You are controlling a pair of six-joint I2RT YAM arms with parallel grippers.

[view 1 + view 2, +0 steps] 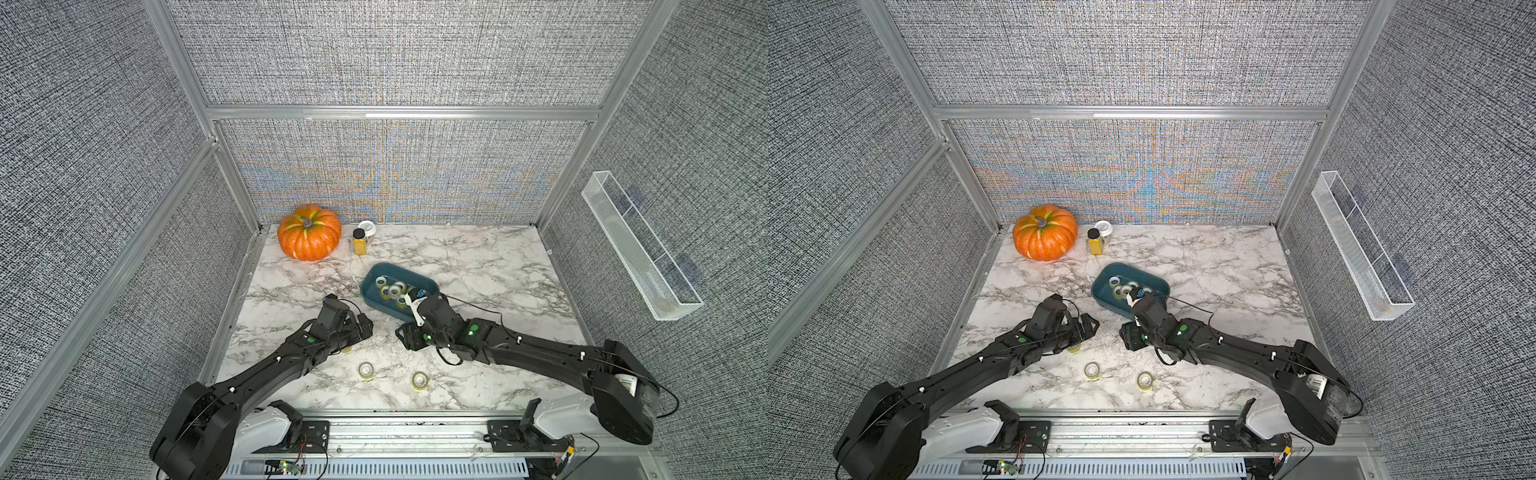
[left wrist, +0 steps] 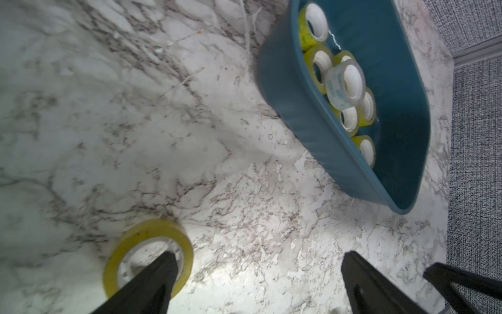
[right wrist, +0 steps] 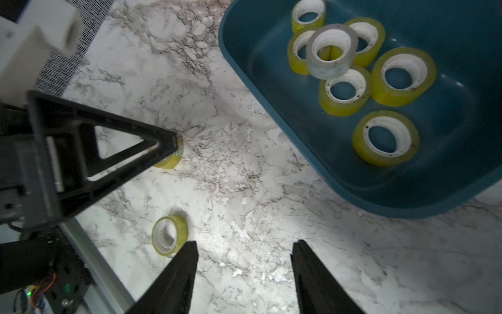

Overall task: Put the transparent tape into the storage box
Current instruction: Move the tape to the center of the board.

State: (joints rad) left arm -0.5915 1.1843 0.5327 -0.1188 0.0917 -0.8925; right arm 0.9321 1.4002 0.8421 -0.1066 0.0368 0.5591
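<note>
I am holding the left gripper (image 2: 259, 257) released, one finger (image 2: 152, 282) over the core of a tape roll (image 2: 152, 227) at near left, likely to pinch its wall; the right gripper (image 3: 245, 242) is hanging released and empty just near of the storage box (image 1: 420, 281), which is already holding several rolls (image 3: 345, 89); two more (image 1: 366, 370) are lying nearer.

Orange pumpkin (image 1: 309, 232) at the back of the marble tabletop (image 1: 478, 266), yellow black-capped jar (image 1: 359, 242) near it (white-lidded cup (image 1: 367, 227) behind)
</note>
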